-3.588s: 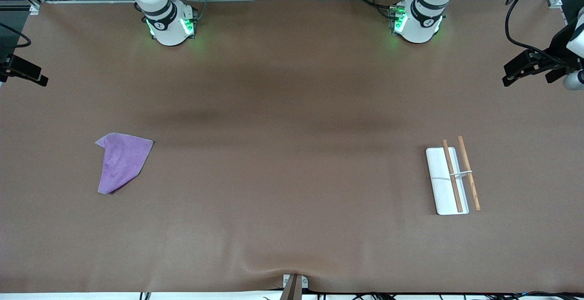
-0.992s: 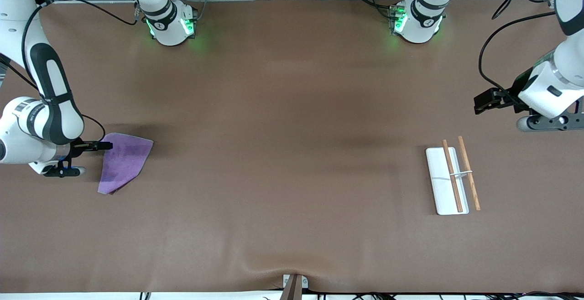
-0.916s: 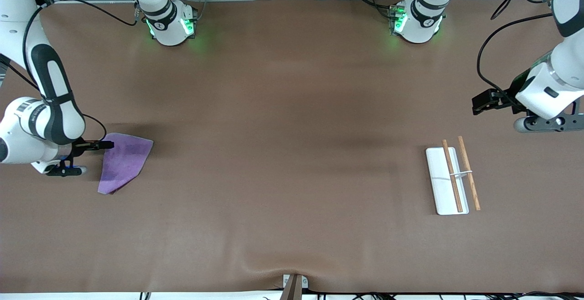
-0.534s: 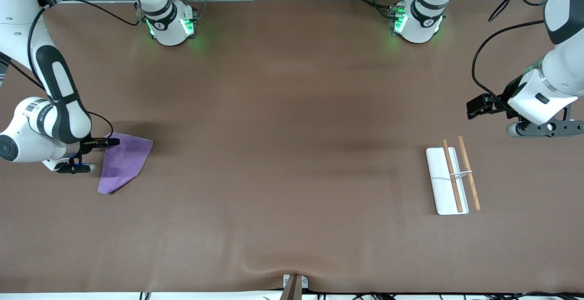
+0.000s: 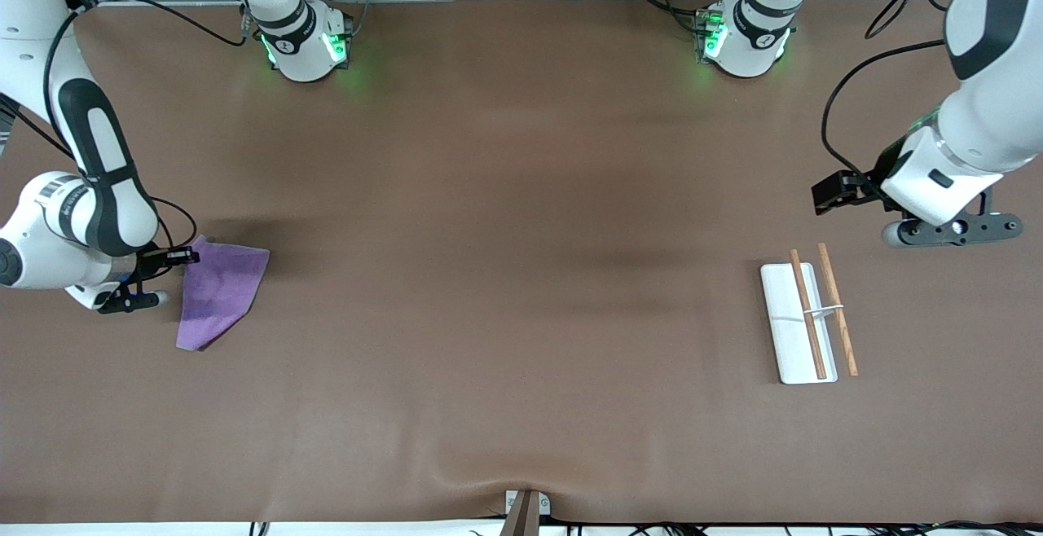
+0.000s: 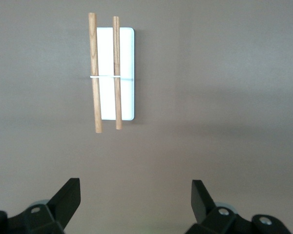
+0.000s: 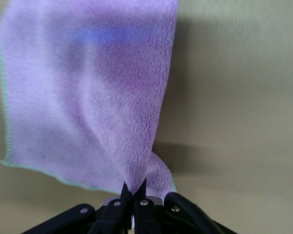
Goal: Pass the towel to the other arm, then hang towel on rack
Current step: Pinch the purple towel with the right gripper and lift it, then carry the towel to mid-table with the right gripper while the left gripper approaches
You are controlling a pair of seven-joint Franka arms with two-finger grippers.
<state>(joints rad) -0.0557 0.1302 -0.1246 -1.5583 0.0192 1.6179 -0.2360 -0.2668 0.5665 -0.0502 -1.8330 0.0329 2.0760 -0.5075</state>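
Note:
The lilac-purple towel lies on the brown table at the right arm's end. My right gripper is shut on the towel's corner; in the right wrist view the cloth is pinched between the closed fingers and lifted slightly at that corner. The rack, a white base with two wooden rods, lies at the left arm's end. My left gripper is open and empty, over the table beside the rack. The left wrist view shows the rack and my spread fingertips.
The brown mat covers the whole table. The arm bases stand along the edge farthest from the front camera. A small metal fitting sits at the edge nearest the camera.
My right gripper has closed on the towel's corner and pulled it slightly; the towel's edge has shifted. My left arm has moved toward the table's middle, closer to the rack.

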